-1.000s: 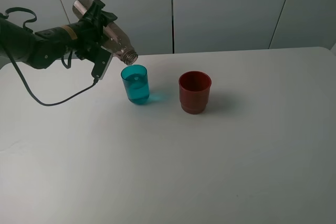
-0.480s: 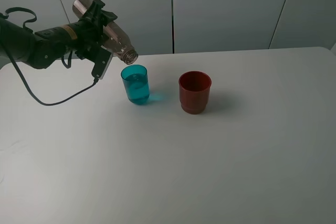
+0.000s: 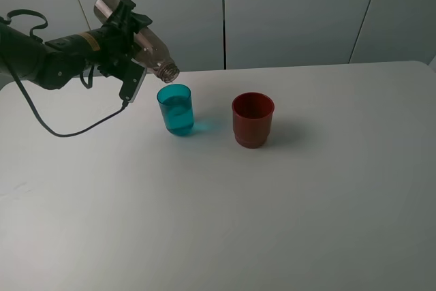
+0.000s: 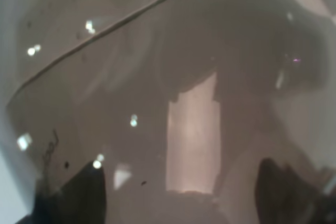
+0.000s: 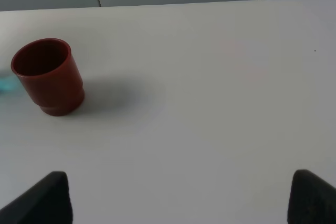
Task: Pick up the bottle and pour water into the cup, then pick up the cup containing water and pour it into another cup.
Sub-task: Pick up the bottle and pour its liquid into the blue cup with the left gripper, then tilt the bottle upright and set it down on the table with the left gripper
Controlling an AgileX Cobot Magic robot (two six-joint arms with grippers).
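Pouring: you are tipping the bottle (image 3: 154, 56), left gripper (image 3: 128, 42) clamped on it, over the cup (image 3: 176, 110); aim its mouth inside the rim

a lab-like room: white table (image 3: 306, 223), plain grey panelled wall (image 3: 293, 11).

We see the red cup (image 5: 48, 77) upright on the white table (image 5: 210, 103), a teal sliver (image 5: 4, 83) just beside it, too cut off to name. The right gripper (image 5: 178, 203) shows two dark fingertips (image 5: 44, 200), spread wide, with bare table between.
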